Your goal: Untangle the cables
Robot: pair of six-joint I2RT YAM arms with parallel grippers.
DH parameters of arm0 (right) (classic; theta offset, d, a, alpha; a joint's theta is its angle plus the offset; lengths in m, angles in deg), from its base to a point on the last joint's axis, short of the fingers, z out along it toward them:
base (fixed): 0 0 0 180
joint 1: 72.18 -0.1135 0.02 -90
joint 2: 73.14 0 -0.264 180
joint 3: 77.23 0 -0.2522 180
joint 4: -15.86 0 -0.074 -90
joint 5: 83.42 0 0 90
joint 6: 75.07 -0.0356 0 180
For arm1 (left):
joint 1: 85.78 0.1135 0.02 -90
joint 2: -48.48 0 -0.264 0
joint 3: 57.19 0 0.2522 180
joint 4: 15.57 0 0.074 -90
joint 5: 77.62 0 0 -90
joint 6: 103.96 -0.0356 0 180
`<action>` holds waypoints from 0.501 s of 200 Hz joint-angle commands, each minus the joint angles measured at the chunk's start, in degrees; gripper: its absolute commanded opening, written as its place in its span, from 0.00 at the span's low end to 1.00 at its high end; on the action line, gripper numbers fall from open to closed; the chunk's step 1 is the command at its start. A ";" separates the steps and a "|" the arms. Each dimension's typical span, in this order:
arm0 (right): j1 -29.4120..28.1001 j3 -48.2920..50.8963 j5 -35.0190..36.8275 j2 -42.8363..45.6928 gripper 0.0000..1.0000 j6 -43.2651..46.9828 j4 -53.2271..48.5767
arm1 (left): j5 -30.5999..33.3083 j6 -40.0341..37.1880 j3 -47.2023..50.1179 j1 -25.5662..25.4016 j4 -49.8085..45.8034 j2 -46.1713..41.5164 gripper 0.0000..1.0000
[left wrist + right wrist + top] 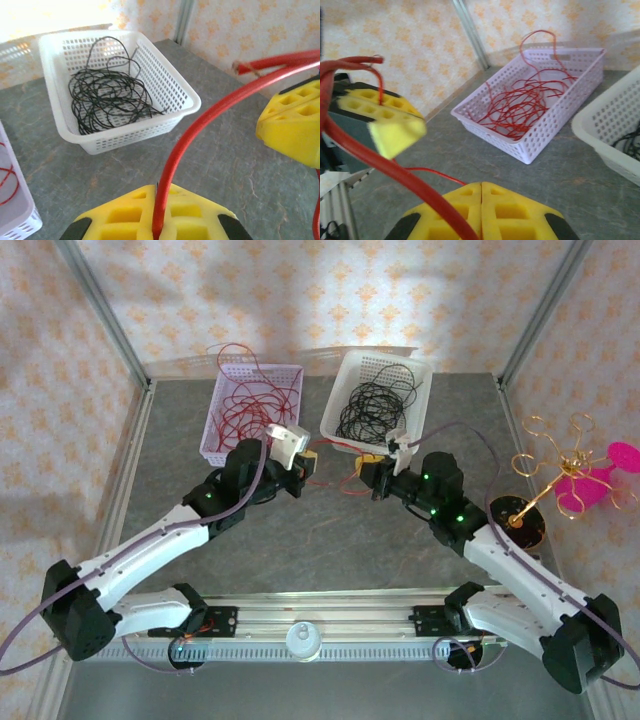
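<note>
Apparently the sorting is almost over, judging from how things lie on the grey table. The white basket, at the far side of the table, holds a curly bunch of black wires. The lilac basket, just left of the white basket, holds the red wires, with one loop standing up over its far rim. In front of the white basket, near its left corner, the left gripper and the right gripper face each other, close but apart. Each has its yellow fingers pressed together on the same loose red wire, which bends in an arc from one gripper to the other, outside both baskets. I judge that this strand is the one in hand. The next move calls for carrying it to the left of the white basket, over the lilac one, and letting go there. The two grips should not pull apart too hard, and the strand should not drag over the black bunch.
</note>
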 commanded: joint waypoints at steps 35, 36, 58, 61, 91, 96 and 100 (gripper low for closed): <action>-0.26 -3.49 41.57 2.60 0.00 -0.33 -6.15 | 6.19 2.17 2.28 0.27 -2.46 -10.13 0.00; -0.22 -3.47 42.00 2.63 0.00 -0.48 -6.13 | 6.36 2.12 2.32 0.28 -2.61 -10.32 0.00; 0.30 -2.16 48.09 3.54 0.00 -1.78 -5.03 | 10.51 2.05 2.49 0.27 -6.13 -14.72 0.00; 0.40 -2.08 48.59 3.62 0.00 -2.00 -4.92 | 11.12 2.01 2.54 0.23 -6.50 -15.24 0.00; 1.96 -1.67 51.90 4.02 0.00 -2.83 -5.36 | 16.59 1.51 1.69 0.28 -10.87 -19.31 0.00; 2.24 -1.60 52.07 4.12 0.00 -2.83 -5.48 | 17.18 1.40 1.42 0.23 -11.61 -19.54 0.00; 2.41 -1.58 52.30 4.18 0.00 -2.74 -5.60 | 17.64 1.21 1.13 0.20 -12.16 -19.85 0.00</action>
